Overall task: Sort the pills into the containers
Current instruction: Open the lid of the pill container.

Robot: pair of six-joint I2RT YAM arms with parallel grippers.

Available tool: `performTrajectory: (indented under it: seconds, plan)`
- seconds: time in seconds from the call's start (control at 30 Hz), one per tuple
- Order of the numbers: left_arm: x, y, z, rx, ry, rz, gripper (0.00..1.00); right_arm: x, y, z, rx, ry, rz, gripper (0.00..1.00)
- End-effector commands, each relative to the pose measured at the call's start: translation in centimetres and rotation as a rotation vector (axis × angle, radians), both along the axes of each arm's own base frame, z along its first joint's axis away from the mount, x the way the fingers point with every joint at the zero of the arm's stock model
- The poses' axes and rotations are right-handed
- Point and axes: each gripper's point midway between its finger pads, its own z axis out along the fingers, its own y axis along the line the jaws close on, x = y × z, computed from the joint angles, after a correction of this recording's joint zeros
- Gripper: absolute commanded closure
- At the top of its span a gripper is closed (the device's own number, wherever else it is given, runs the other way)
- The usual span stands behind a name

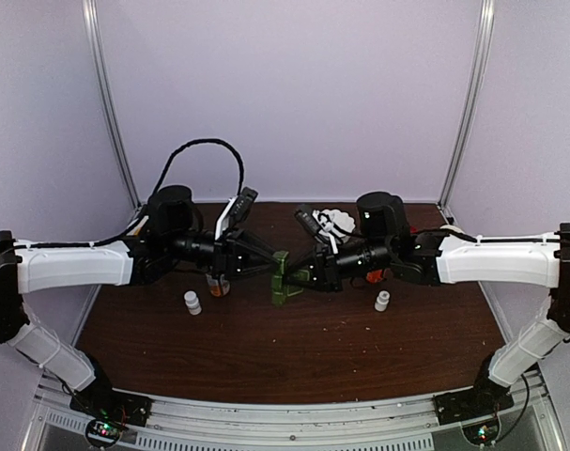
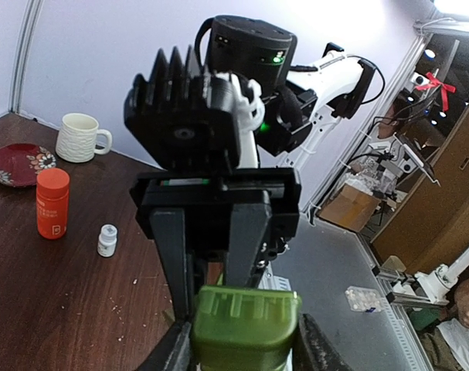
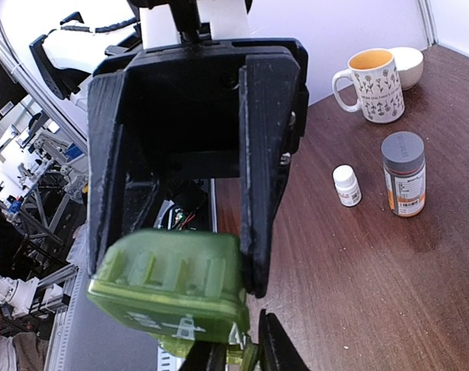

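The dark-green pill box is held above the table's middle between both grippers. My left gripper is shut on its body; in the left wrist view the box fills the gap between my fingers. My right gripper meets it from the right. In the right wrist view its fingers stand close together, opening around a thin green edge under the box. Tiny whitish specks, perhaps pills, lie on the wood. The cells' insides are hidden.
An orange bottle, a small white bottle, a white mug and a red plate stand on the right side. A grey-capped bottle, another white bottle, a mug and a bowl stand on the left side.
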Motion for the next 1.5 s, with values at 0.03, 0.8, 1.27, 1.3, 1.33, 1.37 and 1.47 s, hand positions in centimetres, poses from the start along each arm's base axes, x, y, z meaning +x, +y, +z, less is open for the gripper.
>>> performTrajectory:
  seconds: [0.03, 0.8, 1.27, 1.3, 1.33, 1.37, 1.47]
  plan:
    - [0.7, -0.4, 0.3, 0.011, -0.028, 0.059, 0.96, 0.5, 0.5, 2.5, 0.061, -0.056, -0.029, 0.74]
    - [2.0, -0.7, 0.4, -0.005, 0.039, 0.124, 0.95, 1.7, -2.6, 3.2, 0.001, -0.179, -0.172, 0.18]
    - [0.3, -0.5, 2.1, -0.095, 0.055, 0.024, 0.92, 1.3, -1.8, 1.5, -0.007, -0.141, -0.108, 0.38]
    - [0.2, -0.5, 2.2, -0.097, 0.058, 0.015, 0.92, 1.3, -1.8, 1.5, -0.001, -0.136, -0.104, 0.42]
    - [0.1, -0.5, 2.2, -0.102, 0.057, 0.007, 0.92, 1.2, -1.8, 1.7, 0.008, -0.133, -0.099, 0.45]
    - [0.0, -0.5, 2.3, -0.106, 0.057, -0.002, 0.92, 1.1, -1.7, 1.8, 0.017, -0.129, -0.096, 0.49]
    - [-0.8, -0.4, 3.0, -0.138, 0.060, -0.047, 0.92, 1.2, -1.6, 2.2, 0.046, -0.117, -0.099, 0.57]
